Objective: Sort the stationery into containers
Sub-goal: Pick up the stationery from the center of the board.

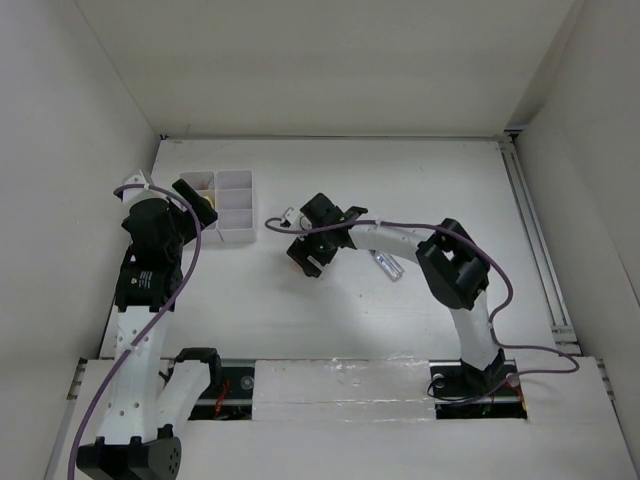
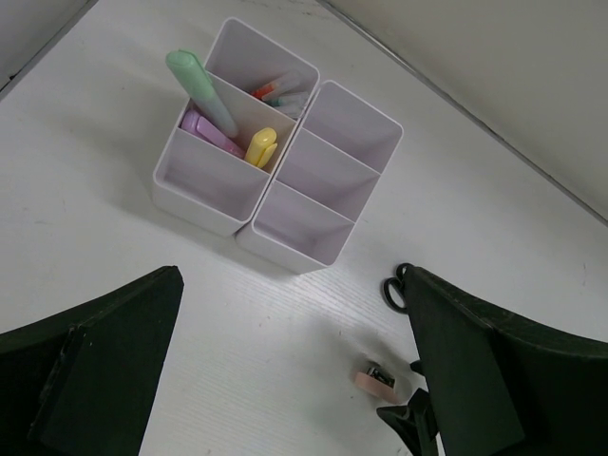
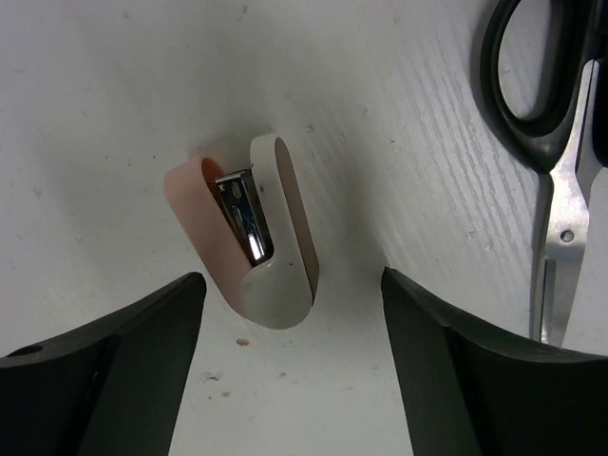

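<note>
The top view is bright and even. The white bench point(image 1: 400, 190) and the walls look pale, and the light seems to come from above. Soft grey shadows lie on the bench under the arms. The strip by the arm bases shines a little.

In the left wrist view the inside of the tray looks a bit purple. A soft shadow lies beside the tray point(image 2: 204, 199), on the side toward the left gripper point(image 2: 293, 285). That gripper is dark and a little blurry.

In the right wrist view the pink-white block point(image 3: 285, 275) is sharp and its metal part glints. A dim shadow sits above it. The scissors point(image 3: 532, 123) are clear. The right gripper point(image 3: 288, 285) is dark and soft-edged.
</note>
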